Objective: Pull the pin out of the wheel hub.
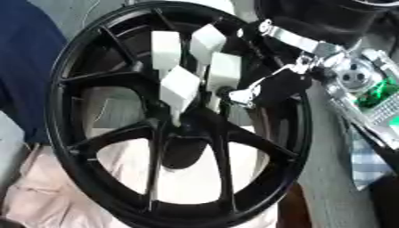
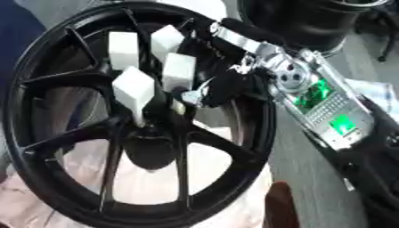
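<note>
A black spoked wheel fills most of the view, tilted toward me. Several white block-headed pins stick out of its hub, bunched close together. My right hand reaches in from the upper right over the rim and sits right beside the rightmost white pin, level with its stem. Whether it holds that pin is hidden by the hand's own black parts. My right forearm, with green-lit electronics, crosses the wheel's right rim. My left hand shows in neither view.
A dark blue sleeve or garment lies along the wheel's left side. Pale pink cloth sits under the wheel. A second black tyre stands at the upper right. Grey surface runs down the right.
</note>
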